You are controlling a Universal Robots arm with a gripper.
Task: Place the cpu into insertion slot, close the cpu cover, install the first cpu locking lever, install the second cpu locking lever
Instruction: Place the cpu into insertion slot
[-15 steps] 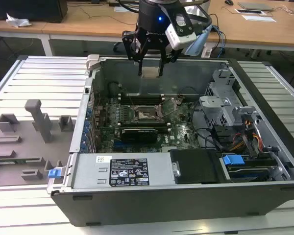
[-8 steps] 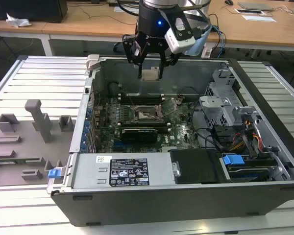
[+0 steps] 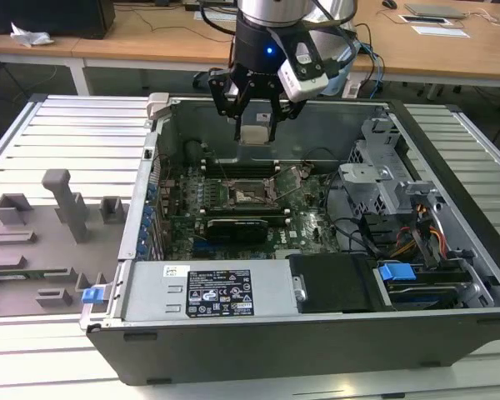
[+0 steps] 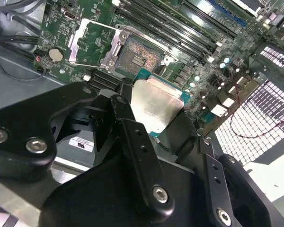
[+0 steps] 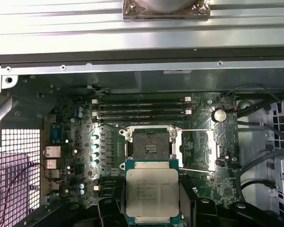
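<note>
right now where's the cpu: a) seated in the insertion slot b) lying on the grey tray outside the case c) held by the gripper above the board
C: the cpu is clamped in the gripper, off the board, and the insertion slot shows its bare pin field.

cpu [image 5: 151, 193]: flat square chip, dull silver-grey lid on a teal-edged board, carried roughly level in the air, clear of the insertion slot [image 5: 150, 144] and not seated in it. The insertion slot is a square dark frame around a brownish pin field, uncovered and empty. cpu cover [image 4: 114, 46]: thin silver frame, swung up at one edge of the insertion slot, standing open.
</note>
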